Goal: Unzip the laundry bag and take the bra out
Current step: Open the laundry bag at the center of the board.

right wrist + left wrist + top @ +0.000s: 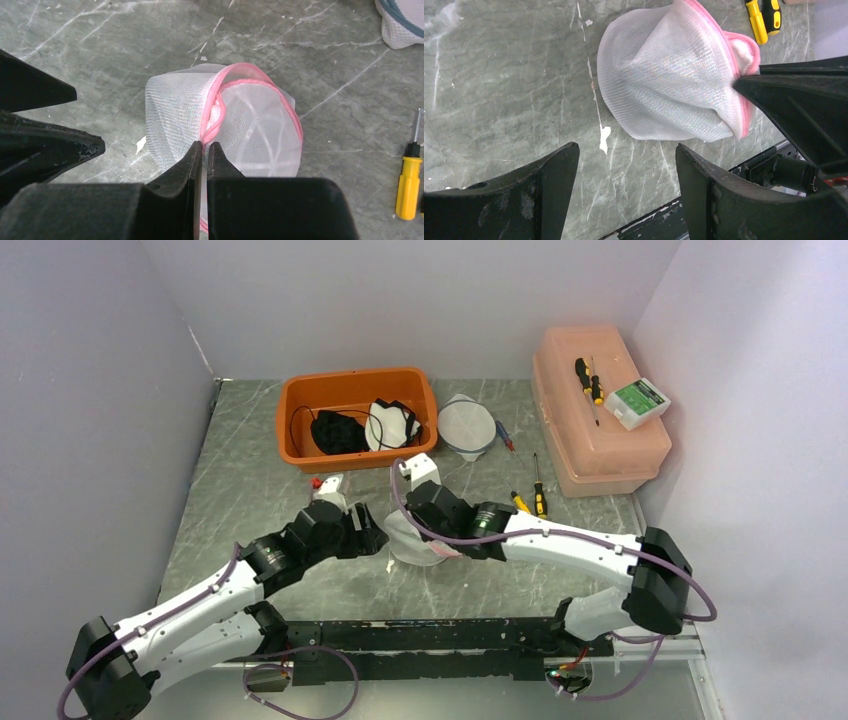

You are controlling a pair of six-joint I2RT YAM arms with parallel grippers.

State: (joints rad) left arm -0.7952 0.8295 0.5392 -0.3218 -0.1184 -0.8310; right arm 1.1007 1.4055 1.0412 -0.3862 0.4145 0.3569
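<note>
A: Where does the laundry bag sit?
B: The white mesh laundry bag (418, 543) with pink trim lies on the marble-patterned table (250, 500). That is low in the middle of the overhead view, between the two grippers.
A: What is the right gripper doing?
B: The right gripper (205, 146) has its jaws pressed almost together on the bag's pink trim, at the bottom centre of its wrist view. The trim curves in a loop just above the fingers.
A: And the left one?
B: The left gripper (626, 148) stands wide with nothing between its fingers. It is near the bag's rounded end but apart from it.
A: Can you see what is inside?
B: Something pale pink shows behind the trim, but I cannot tell what it is.
A: What else is there?
B: An orange bin (292, 430) of dark and white garments sits at upper centre. A second mesh bag (467, 427) with blue trim lies just right of it. A yellow-handled screwdriver (409, 186) lies at the right edge of the right wrist view.
</note>
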